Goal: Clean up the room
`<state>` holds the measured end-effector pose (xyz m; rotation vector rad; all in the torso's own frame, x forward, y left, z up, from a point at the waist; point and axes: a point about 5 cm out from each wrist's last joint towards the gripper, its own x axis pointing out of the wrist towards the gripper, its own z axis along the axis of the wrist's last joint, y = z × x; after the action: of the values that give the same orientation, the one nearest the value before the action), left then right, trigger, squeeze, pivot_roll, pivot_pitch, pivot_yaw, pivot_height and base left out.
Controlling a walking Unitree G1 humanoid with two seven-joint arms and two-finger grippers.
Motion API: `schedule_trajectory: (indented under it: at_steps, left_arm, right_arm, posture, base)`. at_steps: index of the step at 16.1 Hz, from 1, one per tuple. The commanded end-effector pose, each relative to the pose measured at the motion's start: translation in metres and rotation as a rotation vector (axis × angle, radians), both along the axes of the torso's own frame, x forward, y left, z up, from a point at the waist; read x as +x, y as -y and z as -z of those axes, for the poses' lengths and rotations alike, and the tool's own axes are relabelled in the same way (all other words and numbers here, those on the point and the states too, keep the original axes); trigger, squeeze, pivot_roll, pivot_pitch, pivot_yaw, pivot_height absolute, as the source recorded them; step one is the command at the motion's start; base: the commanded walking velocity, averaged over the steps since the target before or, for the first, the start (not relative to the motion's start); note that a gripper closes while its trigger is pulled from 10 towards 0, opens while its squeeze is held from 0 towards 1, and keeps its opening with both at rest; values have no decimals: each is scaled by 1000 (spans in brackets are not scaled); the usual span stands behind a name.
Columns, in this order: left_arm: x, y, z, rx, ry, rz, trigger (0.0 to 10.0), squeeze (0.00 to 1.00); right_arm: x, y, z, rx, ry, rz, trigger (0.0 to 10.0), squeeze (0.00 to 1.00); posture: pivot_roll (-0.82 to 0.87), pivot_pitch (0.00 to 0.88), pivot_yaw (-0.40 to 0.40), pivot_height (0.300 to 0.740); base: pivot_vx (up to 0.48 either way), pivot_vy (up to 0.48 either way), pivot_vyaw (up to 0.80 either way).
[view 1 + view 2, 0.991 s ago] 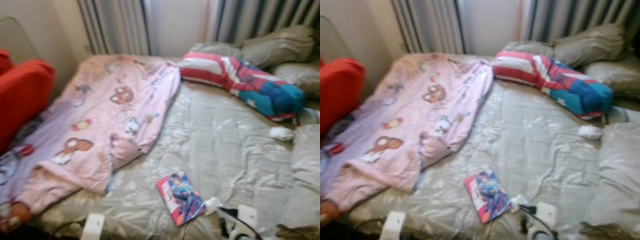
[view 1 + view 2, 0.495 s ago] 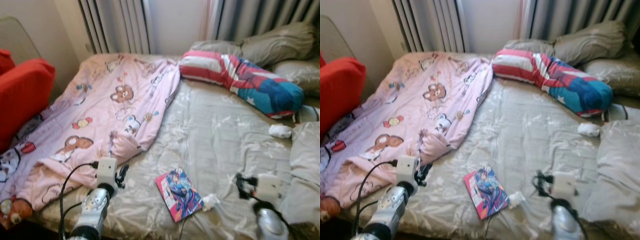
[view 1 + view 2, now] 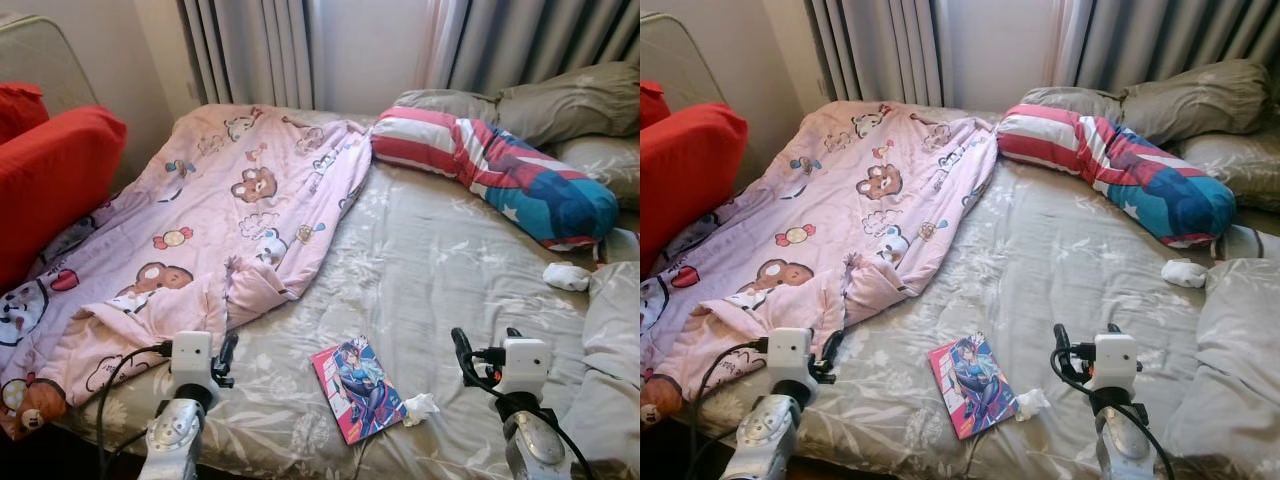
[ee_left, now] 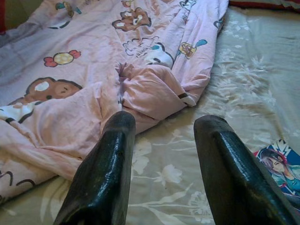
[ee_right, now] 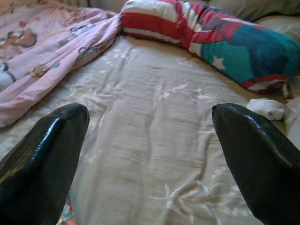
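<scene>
- Left pincer [image 3: 225, 358]: raised high over the near edge of the bed [image 3: 440, 260], fingers [image 4: 101, 173] apart w/ a moderate gap, holding nothing. Points at the folded-back corner of the pink blanket [image 3: 200, 240], just short of it; looks lined up for a grab at that fold, prob. to straighten the cover.
- Right pincer [image 3: 462, 355]: also up over the near edge, on the right side, spread wide and empty. Aimed up the bare sheet toward the striped pillow [image 3: 500, 170]; nothing betw. its fingers [image 5: 42, 154], so it reads as standing ready, not committed to anything.
- Betw. the two pincers: comic book [image 3: 360, 390] flat on the sheet, cover up, near the bed's front edge. Crumpled white tissue [image 3: 420, 408] touching or just beside its right corner. Both look like loose clutter, easy first pick-ups since close to either arm.
- Further out: another white wad [image 3: 567, 276] on the right, near the teal end of the striped pillow, beside a grey pillow's edge.
- Blanket lies bunched along the left half, lower corner flipped over, partly hanging toward the red cushion [image 3: 50, 170]; unmade, so needs spreading.
- Grey pillows [image 3: 570, 100] piled at the head by the curtains [image 3: 260, 50], where they belong.
- Judgement: tidy-up barely begun; nothing yet gripped.
</scene>
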<state>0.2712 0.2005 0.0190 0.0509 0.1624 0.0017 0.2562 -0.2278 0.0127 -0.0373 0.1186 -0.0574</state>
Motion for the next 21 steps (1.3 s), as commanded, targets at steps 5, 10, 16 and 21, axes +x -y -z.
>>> schedule_trajectory:
  at_steps: [5, 10, 16, 21]
  left_arm:
    - [4, -4, -11, 72, 47, 53, 10000, 0]
    - [4, -1, -11, 65, 54, 66, 10000, 0]
    - [-17, -10, 6, 47, 8, -6, 10000, 0]
    - [-12, -5, 7, 36, -2, -1, 10000, 0]
  right_arm:
    - [-19, 4, 5, 25, 30, 115, 10000, 0]
    - [-22, -3, 0, 7, 74, 95, 10000, 0]
    - [-13, -15, -9, -46, 76, -45, 10000, 0]
    - [-11, -11, -8, -50, 25, -16, 10000, 0]
  posture:
    - [-6, 51, 32, 740]
    - [-11, 75, 29, 740]
    - [12, 94, -11, 740]
    - [-1, 87, -9, 735]
  base:
    - [0, 0, 0]
    - [0, 0, 0]
    - [0, 0, 0]
    - [0, 0, 0]
